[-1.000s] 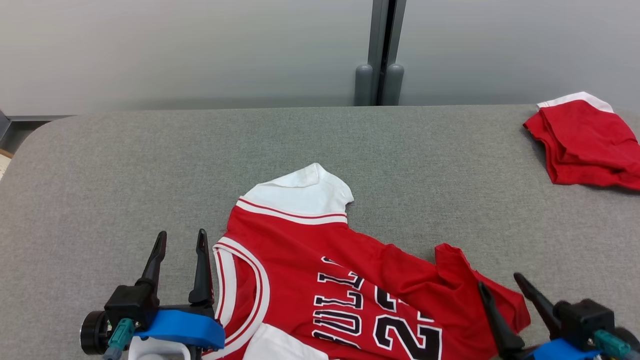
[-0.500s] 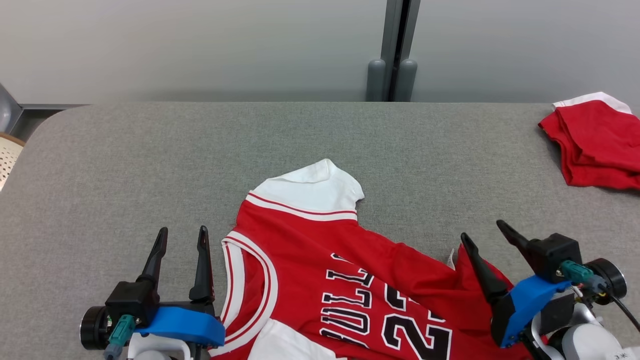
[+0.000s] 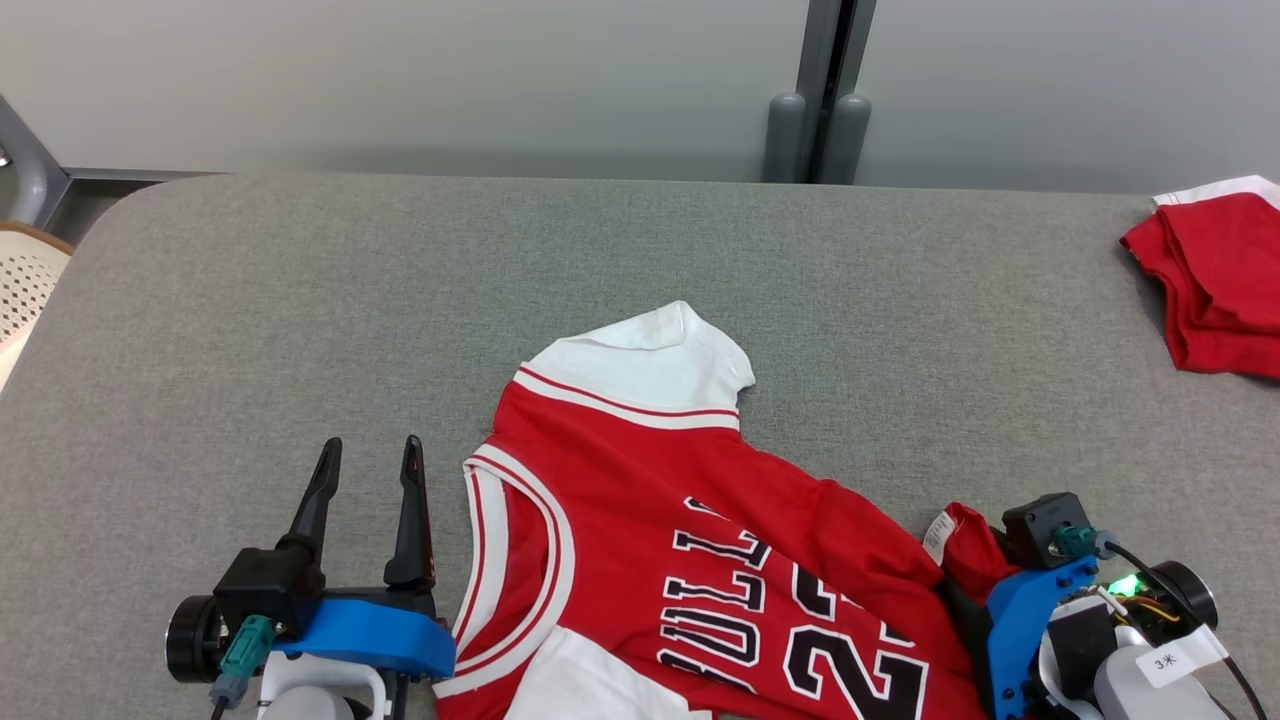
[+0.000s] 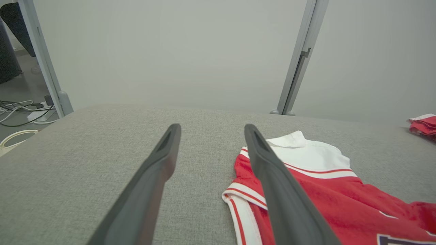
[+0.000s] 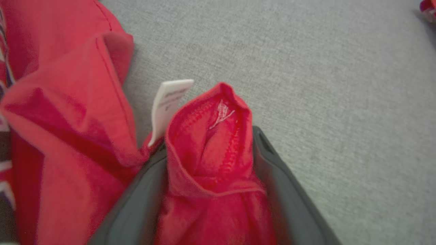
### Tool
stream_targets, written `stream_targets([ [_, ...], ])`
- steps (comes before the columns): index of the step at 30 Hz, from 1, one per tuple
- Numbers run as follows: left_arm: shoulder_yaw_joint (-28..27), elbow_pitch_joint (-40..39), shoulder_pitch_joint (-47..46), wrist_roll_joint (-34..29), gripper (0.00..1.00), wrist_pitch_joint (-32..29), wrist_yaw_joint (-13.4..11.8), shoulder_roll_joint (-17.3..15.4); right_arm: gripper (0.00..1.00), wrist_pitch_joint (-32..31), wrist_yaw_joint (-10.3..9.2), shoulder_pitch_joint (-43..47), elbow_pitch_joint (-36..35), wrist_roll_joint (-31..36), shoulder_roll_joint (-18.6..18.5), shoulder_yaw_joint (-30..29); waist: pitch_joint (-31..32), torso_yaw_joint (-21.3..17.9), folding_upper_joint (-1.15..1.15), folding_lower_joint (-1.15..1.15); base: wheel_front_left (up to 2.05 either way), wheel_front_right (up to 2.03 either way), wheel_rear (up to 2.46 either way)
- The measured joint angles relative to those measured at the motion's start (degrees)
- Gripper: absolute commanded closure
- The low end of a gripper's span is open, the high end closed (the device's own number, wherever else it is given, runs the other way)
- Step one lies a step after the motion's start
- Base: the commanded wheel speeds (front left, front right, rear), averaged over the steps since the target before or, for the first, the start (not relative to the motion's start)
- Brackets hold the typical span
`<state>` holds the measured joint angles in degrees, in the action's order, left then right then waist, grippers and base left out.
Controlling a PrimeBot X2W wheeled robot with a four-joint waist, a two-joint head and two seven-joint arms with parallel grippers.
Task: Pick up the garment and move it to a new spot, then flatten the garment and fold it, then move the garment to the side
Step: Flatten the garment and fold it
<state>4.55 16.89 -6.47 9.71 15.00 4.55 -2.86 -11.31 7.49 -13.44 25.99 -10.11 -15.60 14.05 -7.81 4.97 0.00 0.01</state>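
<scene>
where the right gripper (image 5: 211,139) is tipped down onto the cloth, its two dark fingers (image 5: 286,190) are seen spread wide, and a bunched red corner of the jersey (image 3: 640,480) is stood up between them, filling the gap; whether that corner is pinched cannot be told. a white label (image 5: 170,98) is seen sticking out just beside the left-hand finger in the right wrist view. the left gripper (image 3: 370,445) is held well above the table at the near left, its fingers likewise spread wide with nothing between them, and its inner finger is seen just beside the jersey's white-trimmed armhole, though clear of the cloth. the jersey itself is spread on the near middle of the grey table, between the two grippers, with a white panel pointed away from the robot and black-and-white lettering and numbers shown on the red chest; its right-hand edge is rumpled. a folded red cloth (image 3: 1220,280) with a white edge is laid well apart at the far right. a grey post (image 3: 820,100) is set against the pale wall behind the table, and a pale basket (image 3: 25,290) is glimpsed past the left edge.
</scene>
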Motion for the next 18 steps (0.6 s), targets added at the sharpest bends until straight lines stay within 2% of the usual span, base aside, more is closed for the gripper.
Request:
stream_targets([
  [4,-0.13,0.03,-0.1,0.14,0.0,0.0,-0.03,0.0,0.0,-0.04,0.0,-1.46,2.85,-1.34,-0.67,2.32,-0.12,0.4,0.0,0.0,0.0,0.0,0.0],
  [5,-0.2,0.07,-0.09,0.14,0.0,0.0,-0.03,-0.02,0.58,-0.11,-0.03,-1.74,3.38,-2.05,-0.73,3.18,-0.12,0.43,0.0,0.0,0.0,0.0,0.0],
  [6,-0.25,0.08,-0.1,0.15,0.0,0.0,-0.04,-0.02,0.92,-0.12,-0.09,-1.98,3.69,-2.96,-0.78,3.82,-0.09,0.43,0.0,0.0,0.0,0.0,0.0],
  [7,-0.23,0.08,-0.09,0.18,0.0,0.0,-0.05,-0.02,1.0,-0.02,-0.09,-2.22,3.93,-3.74,-0.79,4.38,-0.08,0.42,0.0,0.0,0.0,0.0,0.0],
  [12,-0.03,0.03,-0.08,0.49,0.0,0.0,-0.48,-0.01,1.0,3.61,0.0,-3.62,3.88,-5.38,-1.13,6.05,-0.12,0.29,0.0,0.0,0.0,0.0,0.0],
  [18,0.21,-0.38,-0.57,0.75,0.0,0.0,-0.48,-0.01,1.0,10.26,0.0,-10.12,2.66,-6.44,-1.94,3.86,-1.24,0.36,0.0,0.0,0.0,0.0,0.0],
])
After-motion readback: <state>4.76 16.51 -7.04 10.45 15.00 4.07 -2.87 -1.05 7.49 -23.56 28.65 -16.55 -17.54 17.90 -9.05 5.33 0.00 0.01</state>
